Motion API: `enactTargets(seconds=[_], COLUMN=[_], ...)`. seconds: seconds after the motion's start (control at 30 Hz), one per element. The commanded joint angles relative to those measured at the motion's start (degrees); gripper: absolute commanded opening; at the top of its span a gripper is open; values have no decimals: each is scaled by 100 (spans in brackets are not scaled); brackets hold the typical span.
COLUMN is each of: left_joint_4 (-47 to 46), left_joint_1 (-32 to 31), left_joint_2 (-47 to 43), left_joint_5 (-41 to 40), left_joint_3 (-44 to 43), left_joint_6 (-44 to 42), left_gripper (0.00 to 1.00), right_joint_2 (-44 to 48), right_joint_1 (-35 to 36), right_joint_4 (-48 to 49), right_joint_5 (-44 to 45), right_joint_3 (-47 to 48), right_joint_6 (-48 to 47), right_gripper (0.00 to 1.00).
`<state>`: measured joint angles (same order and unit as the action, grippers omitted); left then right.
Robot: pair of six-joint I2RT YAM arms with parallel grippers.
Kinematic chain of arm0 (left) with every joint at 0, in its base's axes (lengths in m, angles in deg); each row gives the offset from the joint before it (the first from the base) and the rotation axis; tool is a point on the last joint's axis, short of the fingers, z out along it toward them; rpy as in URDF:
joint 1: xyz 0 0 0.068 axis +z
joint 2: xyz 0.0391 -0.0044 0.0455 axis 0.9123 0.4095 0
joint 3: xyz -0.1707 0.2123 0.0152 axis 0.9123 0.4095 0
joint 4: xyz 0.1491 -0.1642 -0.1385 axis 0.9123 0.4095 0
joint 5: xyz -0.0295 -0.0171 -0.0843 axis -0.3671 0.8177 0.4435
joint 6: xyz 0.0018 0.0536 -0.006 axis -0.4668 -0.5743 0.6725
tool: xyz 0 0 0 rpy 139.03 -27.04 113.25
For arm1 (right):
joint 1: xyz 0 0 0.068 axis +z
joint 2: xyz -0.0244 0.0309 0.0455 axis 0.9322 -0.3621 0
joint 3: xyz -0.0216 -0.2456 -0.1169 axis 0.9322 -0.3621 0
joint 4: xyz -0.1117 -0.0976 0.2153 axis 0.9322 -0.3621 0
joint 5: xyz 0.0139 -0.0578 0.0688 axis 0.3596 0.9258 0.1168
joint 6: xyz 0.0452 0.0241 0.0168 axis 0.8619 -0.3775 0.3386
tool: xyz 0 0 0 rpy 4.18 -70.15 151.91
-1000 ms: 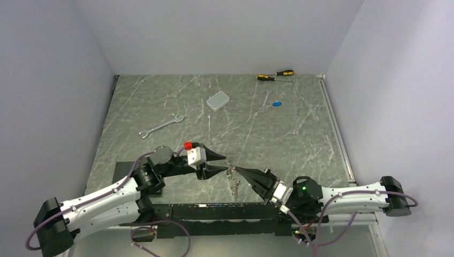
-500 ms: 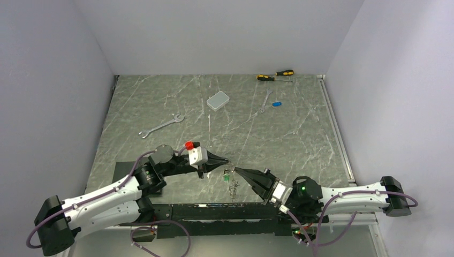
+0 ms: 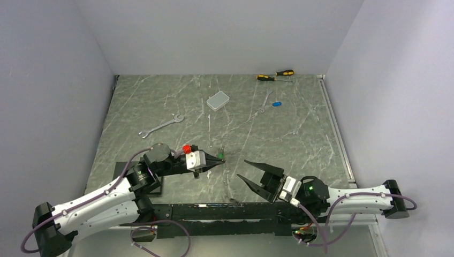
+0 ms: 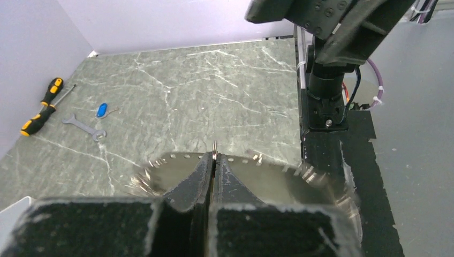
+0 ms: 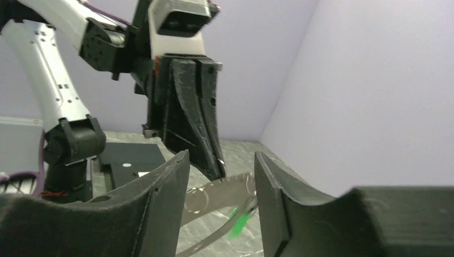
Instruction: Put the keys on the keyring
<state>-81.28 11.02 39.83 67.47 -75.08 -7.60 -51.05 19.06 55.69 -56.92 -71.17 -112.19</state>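
My left gripper point(image 3: 221, 158) is shut on a thin metal loop of the keyring point(image 4: 214, 151), high above the table's near middle. The rest of the keyring point(image 5: 227, 193) swings below it as a silvery blur, with a green key point(image 5: 239, 221) on it. That green key point(image 3: 220, 156) shows right at the left fingertips in the top view. My right gripper point(image 3: 242, 168) stands open a little to the right, nothing between its fingers, which frame the hanging keyring point(image 3: 227, 179) without touching it. A blue key point(image 3: 276, 104) lies far back on the table, also in the left wrist view point(image 4: 101, 110).
A grey rounded box point(image 3: 218, 100) sits at the back middle. One wrench point(image 3: 160, 126) lies at the left and another point(image 3: 265, 100) beside the blue key. Two yellow-and-black screwdrivers point(image 3: 274, 75) rest against the back wall. A black patch point(image 3: 122, 172) marks the near left.
My left gripper shut on the keyring. My right gripper then opened, let go of it and drew back slightly to the right. The keyring now swings from the left gripper.
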Motion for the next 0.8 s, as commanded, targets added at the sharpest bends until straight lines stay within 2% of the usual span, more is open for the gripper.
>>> enactTargets(seconds=[0.0, 0.1, 0.17, 0.37, 0.43, 0.6, 0.77], left_joint_4=[355, 493, 544, 293, 241, 208, 400], left_joint_1=[-23, -28, -21, -30, -30, -30, -35], left_joint_2=[-200, -259, -262, -287, -301, -379, -471], left_joint_5=[123, 162, 204, 487, 586, 766, 852], left_joint_3=[-452, -538, -587, -528, -515, -531, -597], left_joint_6=[-678, -924, -979, -838, -758, -621, -625], left_gripper=[0, 0, 0, 0, 0, 0, 0], right_joint_2=[327, 440, 340, -344, -524, -983, -1162], right_joint_1=[11, 4, 6, -25, -147, -1198, -1881], right_joint_4=[-551, -620, -561, -1056, -1099, -1652, -1636], right_joint_5=[546, 799, 902, 402, 125, -1222, -2296], right_joint_3=[120, 232, 294, 804, 898, 1307, 1358], right_joint_6=[725, 881, 890, 981, 1069, 1795, 2070], right_gripper=[55, 57, 53, 46, 44, 34, 32])
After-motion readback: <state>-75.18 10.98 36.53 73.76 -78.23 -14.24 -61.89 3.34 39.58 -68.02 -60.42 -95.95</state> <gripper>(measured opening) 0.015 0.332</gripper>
